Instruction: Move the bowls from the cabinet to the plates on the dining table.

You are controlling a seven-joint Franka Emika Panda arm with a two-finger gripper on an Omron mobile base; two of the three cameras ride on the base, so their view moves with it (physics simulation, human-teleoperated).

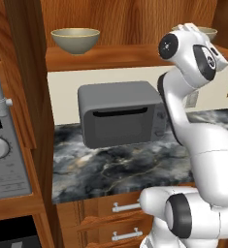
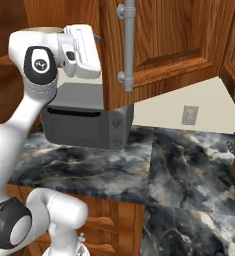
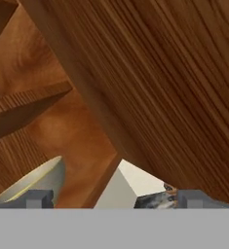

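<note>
Bowls are my targets, and both sit on the cabinet's shelf (image 1: 135, 52), above the toaster oven (image 1: 119, 114) on the marbled counter (image 1: 110, 169). Nearest to me, the arm rises over the counter and its hand (image 3: 114, 198) is up at shelf height with the fingers spread wide and nothing between them. In the hand view one bowl (image 3: 35, 182) lies just beside one fingertip (image 3: 38, 198), off to one side rather than centred between the two. I judge I am lining up for the first pick near the shelf's right end, where the second bowl (image 1: 207, 32) peeks out behind the arm. Farther off, the other bowl (image 1: 75, 40) rests near the shelf's left end, well apart. The open cabinet door (image 2: 159, 45) hangs close by the wrist. Closing now could clip the rim and tip the bowl off the shelf's front edge; swinging out carelessly could knock the door.
</note>
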